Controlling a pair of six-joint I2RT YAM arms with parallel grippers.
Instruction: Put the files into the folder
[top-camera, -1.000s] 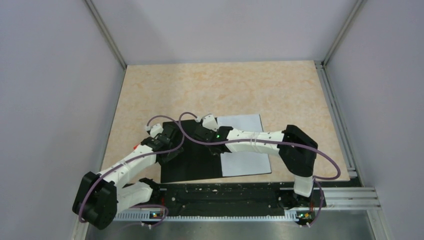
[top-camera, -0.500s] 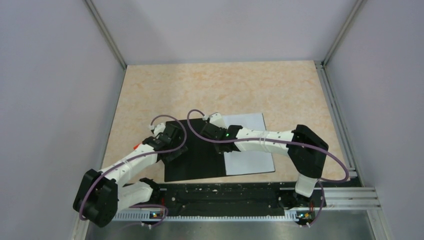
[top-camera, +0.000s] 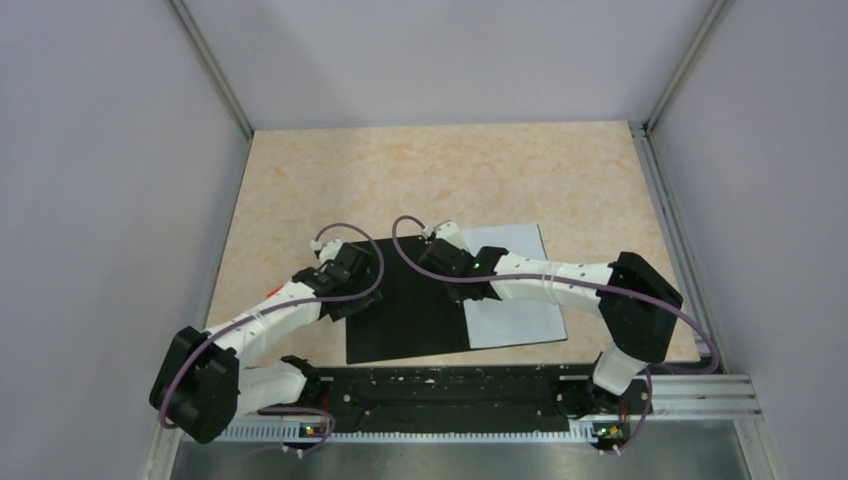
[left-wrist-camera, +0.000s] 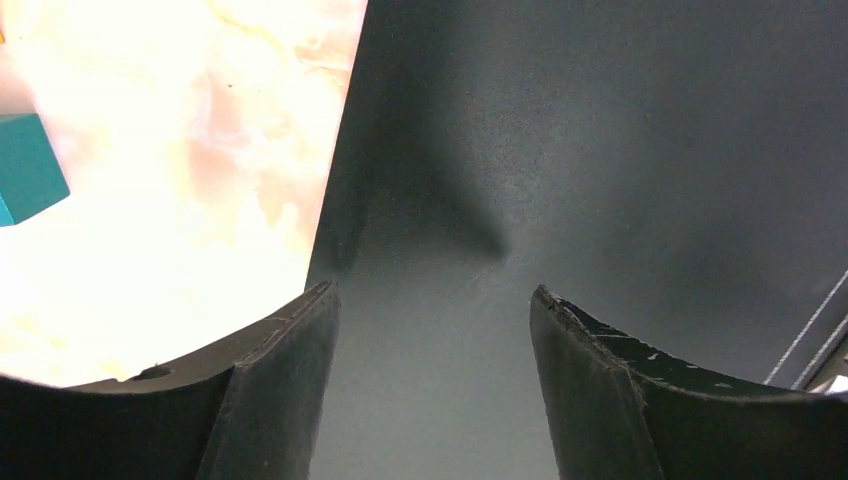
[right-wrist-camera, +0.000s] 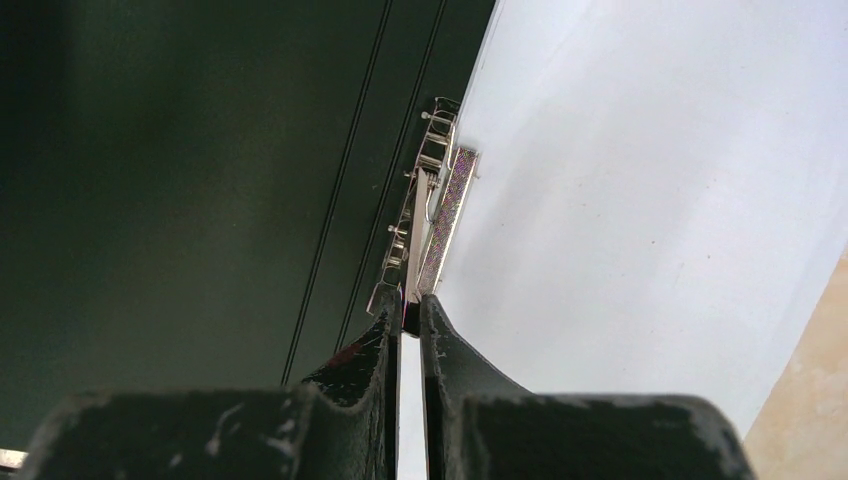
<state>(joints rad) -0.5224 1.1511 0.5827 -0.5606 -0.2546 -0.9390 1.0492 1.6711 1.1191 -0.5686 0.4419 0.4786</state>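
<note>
The folder lies open on the table, black inner faces up. White files cover its right half. My right gripper is at the middle of the spine. In the right wrist view it is shut on the near end of the metal spine clip, between the black cover and the files. My left gripper hovers over the folder's left cover. In the left wrist view it is open, nothing between its fingers, just inside the cover's left edge.
A teal block sits on the beige table left of the folder. A small red-orange piece shows beside the left arm. Grey walls and metal rails bound the table; the arm bases' rail runs along the near edge.
The folder with the files on it has slid to the right. My right gripper moved right with it, still shut at the spine. The left gripper followed rightward, staying open.
</note>
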